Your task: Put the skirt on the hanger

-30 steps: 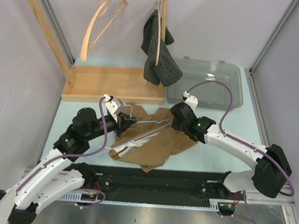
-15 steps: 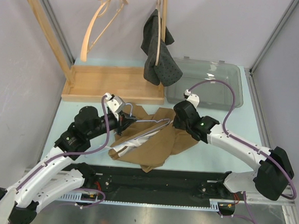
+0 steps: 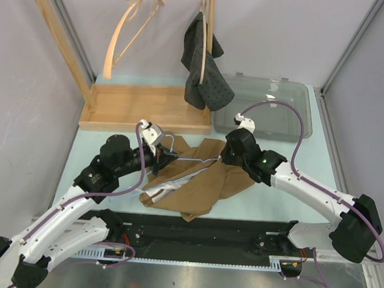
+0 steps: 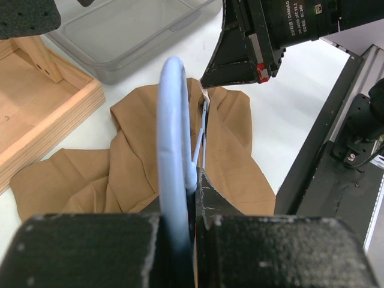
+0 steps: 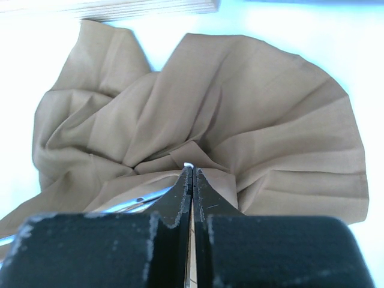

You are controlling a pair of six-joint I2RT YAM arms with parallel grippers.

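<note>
The tan skirt lies crumpled on the table between my two arms. A thin pale blue hanger is held up over it. My left gripper is shut on the hanger's hook, which rises between its fingers. My right gripper is shut at the hanger's other end, pinching a fold of the skirt. A pale speck of the hanger shows at its tips. In the left wrist view the right gripper points down onto the skirt.
A wooden rack stands at the back with a bare wooden hanger and a dark spotted garment hung on it. A clear plastic bin sits to its right. A black rail runs along the near edge.
Both grippers have shifted a little away from the bases, the left one also to the right, carrying the hanger with them. Both stayed shut.
</note>
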